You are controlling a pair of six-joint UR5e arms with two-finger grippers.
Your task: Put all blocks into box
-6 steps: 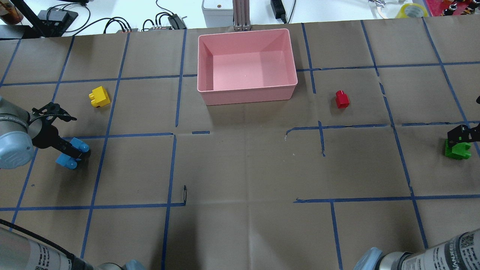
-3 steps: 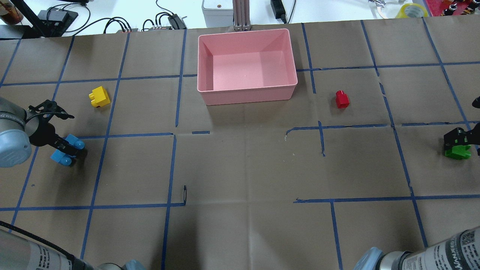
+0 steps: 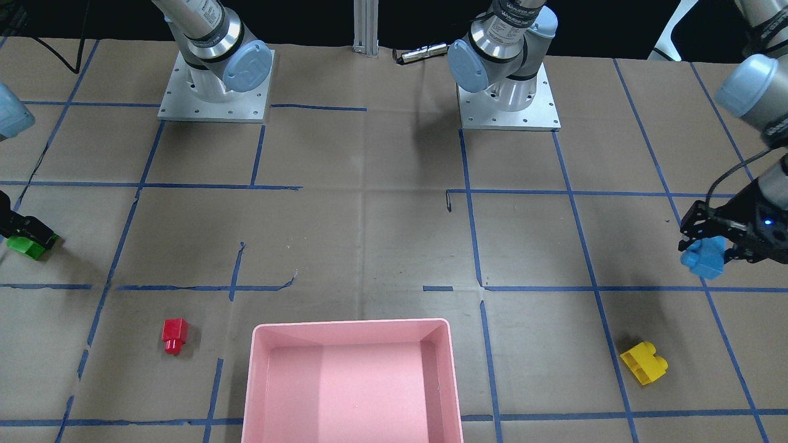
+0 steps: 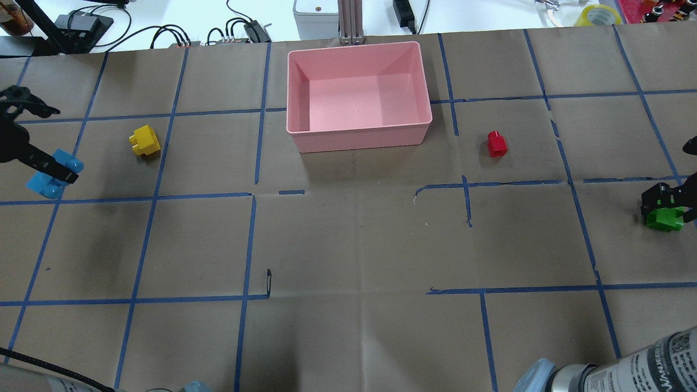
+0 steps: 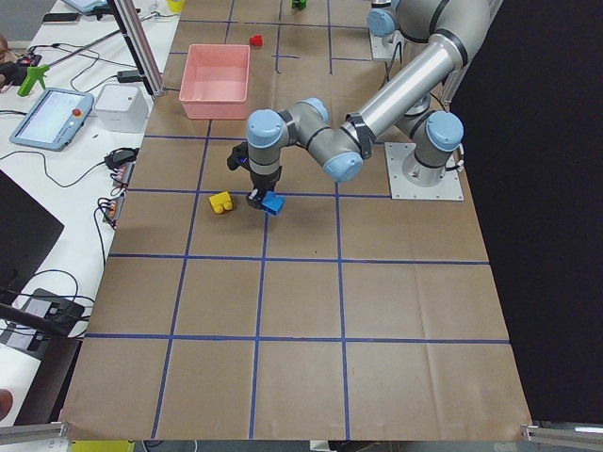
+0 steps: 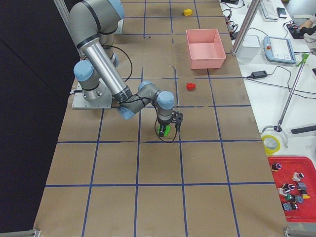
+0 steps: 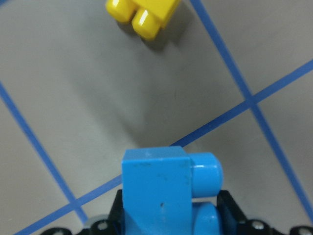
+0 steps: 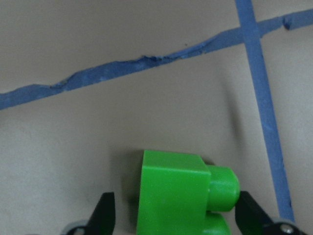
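the left pincer (image 4: 57,173) was clamped on the light-blue two-stud brick (image 4: 39,184) above the worktop (image 4: 348,245); the right pincer (image 4: 660,207) stood apart, astride the green brick (image 8: 171,191).

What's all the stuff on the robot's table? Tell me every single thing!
box: one, pink, far middle of the table, nothing inside.
blue brick: one, light blue, held well above the table in the left claw.
yellow brick: one, yellow, on the table, on the robot's left of the box.
red brick: one, red, on the table, on the robot's right of the box.
green brick: one, green, on the table near its right edge.
table: one, brown paper with blue tape lines.
tape roll: one, yellow, beyond the table's far right corner.
left claw: one, black, shut on the blue brick.
right claw: one, black, open, straddling the green brick.
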